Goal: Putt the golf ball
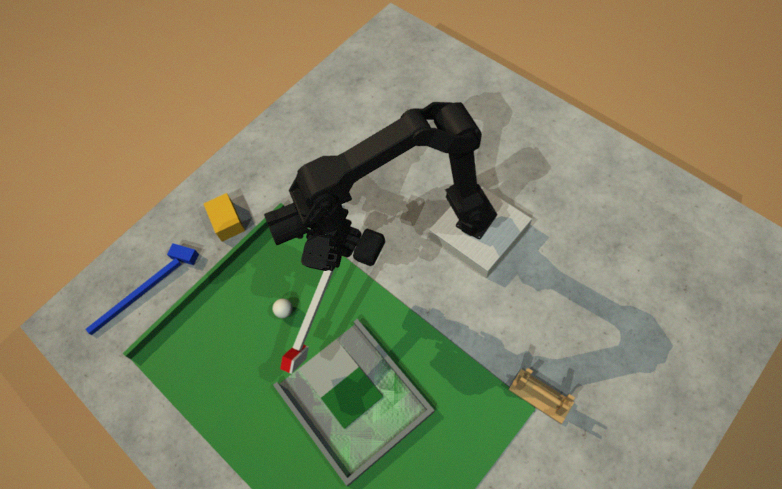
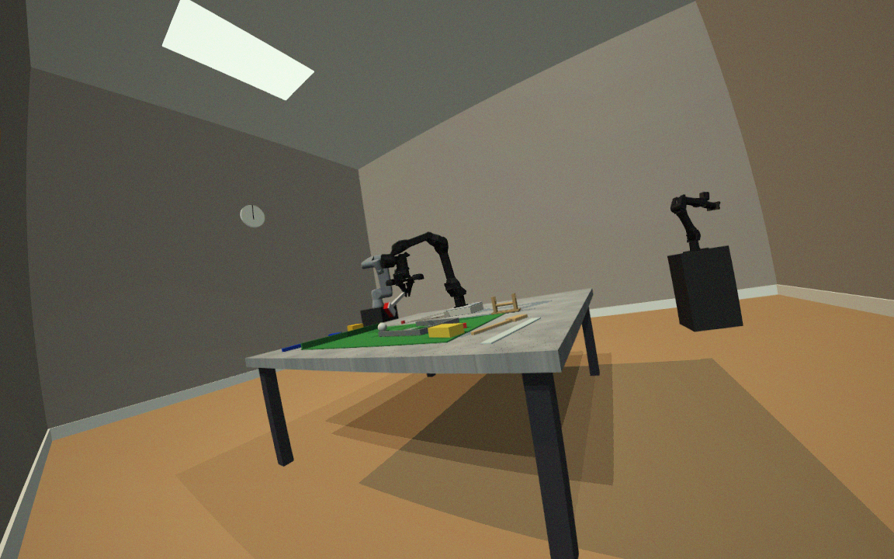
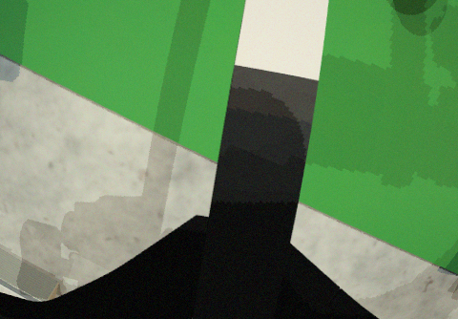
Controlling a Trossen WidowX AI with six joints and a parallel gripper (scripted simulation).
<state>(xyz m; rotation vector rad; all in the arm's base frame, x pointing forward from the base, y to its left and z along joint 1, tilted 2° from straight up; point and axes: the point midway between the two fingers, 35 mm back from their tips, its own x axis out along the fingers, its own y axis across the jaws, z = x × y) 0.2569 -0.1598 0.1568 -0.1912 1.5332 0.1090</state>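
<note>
Putter: we find the red putter [image 1: 307,325] held at the upper end of its white shaft, slanting down over the green mat [image 1: 223,358]; its red head [image 1: 290,360] sits just beside the near corner of the grey frame [image 1: 357,468].
Markings: we read no brand, label or writing on any item; none is legible in any view.
Gripper: we record the gripper [image 1: 324,260] clenched on the putter shaft; in the wrist view the shaft [image 3: 288,1] runs straight up out of the dark jaws.
Arm pose: we see the arm [image 1: 381,149] rise from its pale base plate [image 1: 482,233], fold at the elbow and reach out over the back edge of the mat, wrist pointing downward.
Golf ball: we note the white golf ball [image 1: 282,308] resting on the mat, near the shaft's left side and apart from it; the putter head lies beyond the ball, toward the ramp.
Ramp and green: we observe the grey ramp [image 1: 327,367] leading to the raised green [image 1: 351,398] inside the frame; no ball rests on it.
Other items: we log a blue putter [image 1: 138,291] and a yellow block [image 1: 223,215] on the table [image 1: 624,243] left of the mat, and a small wooden rack [image 1: 541,394] to its right.
Exterior view: we confirm the arm [image 2: 422,260] bent over the table [image 2: 436,354]; fine detail there is too small to judge.
</note>
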